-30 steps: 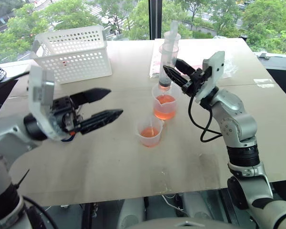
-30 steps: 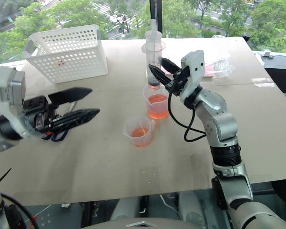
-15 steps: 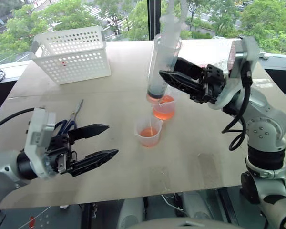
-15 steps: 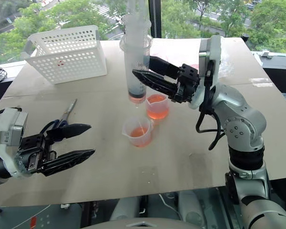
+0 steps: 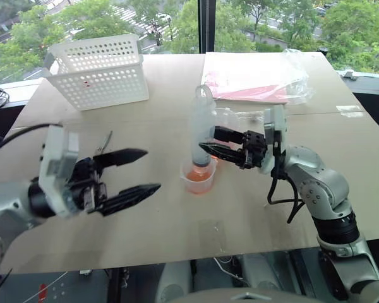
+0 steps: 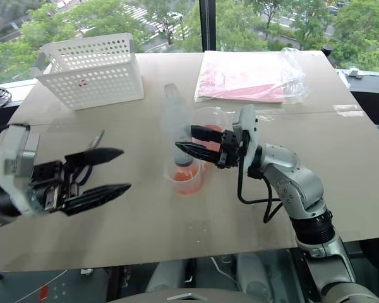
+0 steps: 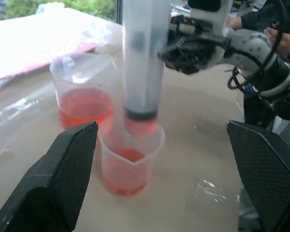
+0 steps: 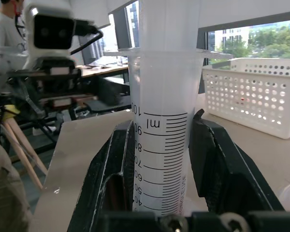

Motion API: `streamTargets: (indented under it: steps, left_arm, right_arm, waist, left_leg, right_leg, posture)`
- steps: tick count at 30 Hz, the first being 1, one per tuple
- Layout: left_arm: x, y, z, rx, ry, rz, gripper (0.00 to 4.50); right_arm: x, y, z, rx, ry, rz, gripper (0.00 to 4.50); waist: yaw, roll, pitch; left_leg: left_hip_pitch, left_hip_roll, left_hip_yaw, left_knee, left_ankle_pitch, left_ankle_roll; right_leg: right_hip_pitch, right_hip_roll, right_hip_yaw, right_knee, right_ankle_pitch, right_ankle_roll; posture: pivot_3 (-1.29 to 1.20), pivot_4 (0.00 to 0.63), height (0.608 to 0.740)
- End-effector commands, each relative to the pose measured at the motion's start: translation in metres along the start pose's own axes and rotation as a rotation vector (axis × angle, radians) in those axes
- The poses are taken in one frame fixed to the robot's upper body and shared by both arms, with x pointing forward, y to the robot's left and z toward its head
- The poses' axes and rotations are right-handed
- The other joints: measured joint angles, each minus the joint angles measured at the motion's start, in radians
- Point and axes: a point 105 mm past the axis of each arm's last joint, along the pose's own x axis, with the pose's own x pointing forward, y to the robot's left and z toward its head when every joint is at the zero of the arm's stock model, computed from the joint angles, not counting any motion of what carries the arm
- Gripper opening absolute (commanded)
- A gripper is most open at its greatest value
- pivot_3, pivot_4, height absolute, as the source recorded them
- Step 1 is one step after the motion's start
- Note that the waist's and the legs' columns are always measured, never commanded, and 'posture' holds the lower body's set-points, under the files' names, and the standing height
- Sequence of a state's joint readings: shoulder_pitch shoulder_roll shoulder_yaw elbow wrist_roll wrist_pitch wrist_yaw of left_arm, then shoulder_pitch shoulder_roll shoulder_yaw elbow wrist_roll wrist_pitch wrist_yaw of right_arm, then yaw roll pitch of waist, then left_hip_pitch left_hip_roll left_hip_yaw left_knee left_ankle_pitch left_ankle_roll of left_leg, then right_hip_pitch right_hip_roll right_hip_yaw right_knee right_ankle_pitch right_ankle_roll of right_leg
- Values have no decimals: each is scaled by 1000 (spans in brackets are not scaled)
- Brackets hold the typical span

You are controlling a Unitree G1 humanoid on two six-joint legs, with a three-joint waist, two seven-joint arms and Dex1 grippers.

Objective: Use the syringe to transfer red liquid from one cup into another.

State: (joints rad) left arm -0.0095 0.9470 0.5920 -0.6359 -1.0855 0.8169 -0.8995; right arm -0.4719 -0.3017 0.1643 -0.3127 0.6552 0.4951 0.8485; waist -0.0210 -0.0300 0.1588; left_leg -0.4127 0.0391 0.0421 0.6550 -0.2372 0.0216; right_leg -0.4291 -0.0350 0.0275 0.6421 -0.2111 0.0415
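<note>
The syringe [image 5: 201, 129] stands upright, its tip reaching into the mouth of the shorter clear cup [image 5: 198, 180]. My right gripper [image 5: 208, 139] is shut on the syringe's barrel from the right, with its fingers [image 8: 111, 179] on either side of the graduated scale. A little red liquid [image 7: 140, 126] sits below the syringe's dark seal. More red liquid lies in the shorter cup [image 7: 129, 166] and in the taller cup [image 7: 84, 92] just behind it. My left gripper [image 5: 151, 170] hangs open and empty to the left of the cups, pointing at them.
A white perforated basket [image 5: 101, 69] stands at the back left. A clear plastic bag over a pink sheet [image 5: 252, 76] lies at the back right. Scissors [image 5: 105, 141] lie beside my left gripper. A person's hand [image 7: 280, 34] shows beyond the table.
My right gripper has brought the syringe down and nearer, from above the taller cup to the shorter cup's mouth. The left gripper stays open, about where it was.
</note>
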Motion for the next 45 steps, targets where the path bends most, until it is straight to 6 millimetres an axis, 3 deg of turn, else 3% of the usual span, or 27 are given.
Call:
streamTargets:
  steps: [1,8,18,21,24,25,27,28,29,40,45]
  left_arm:
    - [13,16,14,69,-11,31,4329]
    - [38,41,57,151,-81,31,4329]
    - [63,47,66,221,-59,9,4329]
    - [71,44,68,265,-62,-20,3462]
    - [76,40,71,280,-74,-60,2113]
    - [77,38,71,286,-75,-75,1464]
    - [78,35,70,287,-75,-100,788]
    - [78,33,68,292,-68,-114,218]
    - [78,31,66,293,-57,-130,0]
    - [73,11,12,240,41,-184,0]
    - [74,9,2,235,41,-185,0]
  right_arm:
    - [3,2,1,-32,-8,26,1207]
    - [8,-1,-10,-57,29,20,1207]
    - [12,1,-7,-86,19,20,1207]
    - [14,4,-3,-84,6,39,1207]
    - [16,6,-1,-84,2,51,1206]
    - [16,6,-1,-85,1,51,1206]
    - [16,6,0,-87,-2,51,1206]
    - [17,6,1,-88,-6,50,1206]
    - [17,6,2,-88,-10,49,1206]
    - [19,-3,26,-97,-80,-4,1198]
    - [17,-10,35,-115,-94,-25,1189]
  waist:
    - [6,0,0]
    - [6,0,0]
    - [8,-1,1]
    - [8,-1,1]
    - [8,-1,1]
    - [7,-1,1]
    - [6,-1,1]
    - [6,-1,1]
    - [5,-1,1]
    - [9,-1,1]
    - [8,-1,1]
  left_leg:
    - [0,0,0,0,0,0]
    - [-1,0,-1,0,0,0]
    - [-2,0,0,0,0,0]
    - [-2,-1,0,0,0,0]
    - [-2,-1,0,0,0,0]
    - [-2,-1,0,0,0,0]
    - [-2,-1,0,0,0,0]
    - [-2,0,0,0,0,0]
    - [-2,0,-1,0,0,0]
    - [-2,0,-1,0,0,0]
    - [-2,0,-1,1,0,0]
  right_leg:
    - [0,0,0,0,0,0]
    - [0,1,0,-1,2,4]
    - [-1,1,0,-1,2,4]
    - [-1,1,0,-1,2,4]
    - [-1,1,0,0,2,4]
    - [-1,1,0,0,2,4]
    - [-1,1,0,0,2,4]
    - [-1,1,0,0,2,4]
    - [-1,1,0,0,2,4]
    - [-1,1,0,0,2,4]
    - [0,1,0,0,2,4]
  posture:
    - [0,150,740]
    - [0,150,740]
    - [0,150,740]
    - [0,150,740]
    - [0,150,740]
    - [0,150,740]
    - [0,150,740]
    - [0,150,740]
    - [0,150,740]
    - [0,150,740]
    - [0,150,740]
